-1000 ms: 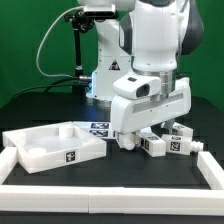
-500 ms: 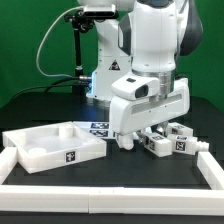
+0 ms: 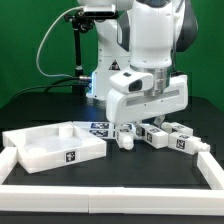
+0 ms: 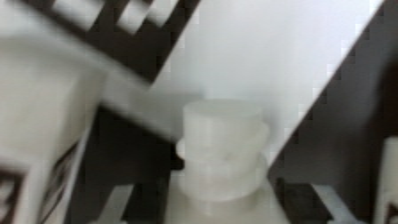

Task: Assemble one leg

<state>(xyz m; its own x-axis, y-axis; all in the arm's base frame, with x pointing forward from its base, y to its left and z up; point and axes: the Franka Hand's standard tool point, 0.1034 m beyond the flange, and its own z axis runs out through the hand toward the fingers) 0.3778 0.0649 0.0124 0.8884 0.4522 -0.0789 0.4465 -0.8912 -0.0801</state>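
Moved: arm shifted slightly, more tagged legs uncovered.
Leg: lies on desk, just beside white tray panel, below end effector.
End effector: opening hidden, cannot tell.

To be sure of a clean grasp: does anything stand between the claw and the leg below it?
Nothing visible does. The wrist view, though blurred, shows the leg directly before the claw, with no other part between them.

Robot lab, black table (green backdrop)
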